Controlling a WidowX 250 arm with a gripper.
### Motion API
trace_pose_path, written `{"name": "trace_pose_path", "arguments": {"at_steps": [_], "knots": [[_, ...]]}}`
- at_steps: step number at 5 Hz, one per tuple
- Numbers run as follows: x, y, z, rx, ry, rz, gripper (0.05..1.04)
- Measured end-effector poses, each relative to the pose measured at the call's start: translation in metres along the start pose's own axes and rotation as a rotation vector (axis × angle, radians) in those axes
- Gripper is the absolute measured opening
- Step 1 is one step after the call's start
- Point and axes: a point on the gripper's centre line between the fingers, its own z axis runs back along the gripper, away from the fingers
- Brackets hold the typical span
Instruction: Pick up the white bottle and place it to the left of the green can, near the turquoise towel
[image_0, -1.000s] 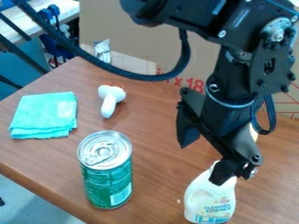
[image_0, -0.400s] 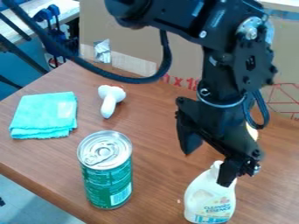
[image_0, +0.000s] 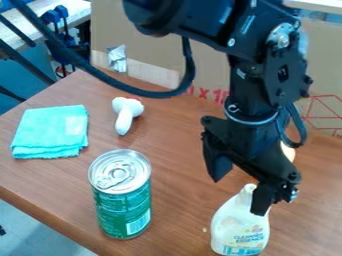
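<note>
The black gripper (image_0: 239, 196) hangs at the right of the table, its two fingers spread wide with nothing between them. Its right finger is in front of the upper part of a white bottle (image_0: 234, 225) that stands upright at the lower right; whether they touch I cannot tell. Left of centre stands a green can (image_0: 122, 200) with a silver lid. Behind the can lies a white mushroom-like toy (image_0: 125, 117). A folded turquoise cloth (image_0: 50, 131) rests at the left. Part of a pale yellowish object (image_0: 288, 151) peeks out behind the gripper.
A cardboard sheet (image_0: 143, 30) with red markings stands along the table's back edge. Silvery crumpled foil (image_0: 117, 58) is against it. The wooden table (image_0: 180, 150) has its front edge at the lower left, and the arm's black cable loops across the upper middle.
Over the last second the arm and gripper have shifted a little left at the top, and the right finger has moved slightly right and down. The objects on the table have stayed put.
</note>
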Motion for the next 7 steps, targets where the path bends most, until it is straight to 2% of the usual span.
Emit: {"name": "trace_pose_path", "arguments": {"at_steps": [1, 2, 4, 6, 7], "knots": [[-0.002, -0.002, -0.005, -0.004, 0.021, -0.002, 1.011], [-0.001, -0.003, -0.014, -0.006, 0.044, -0.003, 0.955], [0.009, -0.007, -0.009, -0.006, 0.011, -0.004, 0.415], [0.010, -0.008, -0.009, -0.011, 0.001, 0.001, 0.387], [0.004, -0.004, 0.023, -0.038, -0.033, -0.042, 0.387]]}}
